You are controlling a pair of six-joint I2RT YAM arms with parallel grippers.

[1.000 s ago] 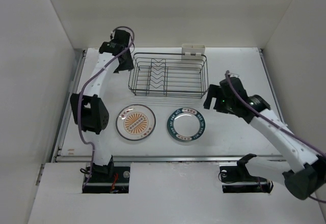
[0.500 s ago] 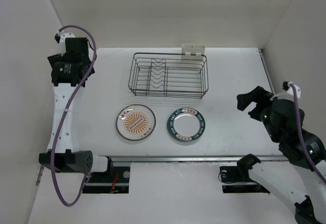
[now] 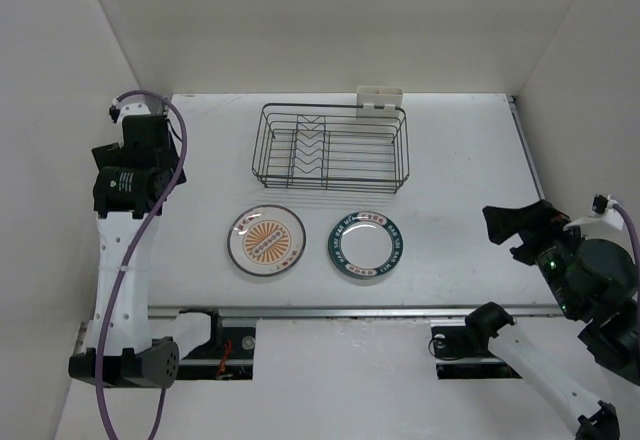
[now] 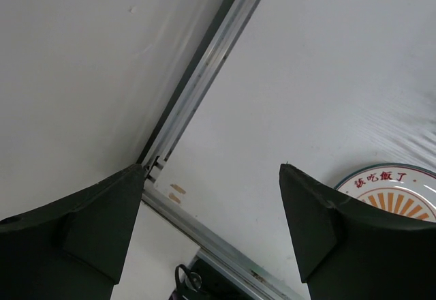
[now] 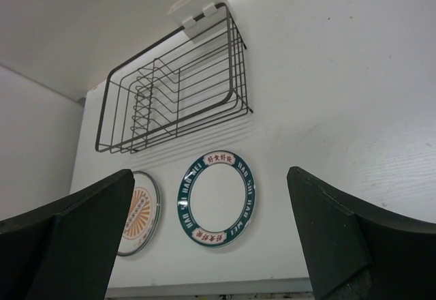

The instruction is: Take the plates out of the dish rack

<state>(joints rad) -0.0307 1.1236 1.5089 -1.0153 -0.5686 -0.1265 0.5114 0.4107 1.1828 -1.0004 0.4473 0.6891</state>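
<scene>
Sunburst plate partly off-frame

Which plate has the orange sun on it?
The dark-rimmed plate, on the left of the two. The teal-ringed plate beside it has lettering and a plain white middle.

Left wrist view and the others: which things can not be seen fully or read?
Left wrist view: the orange plate is cut by the right edge and covered below by the left jaws.
Right wrist view: the right jaws cover its left part.
Top view: the lettering on the teal plate is too small to read.
</scene>
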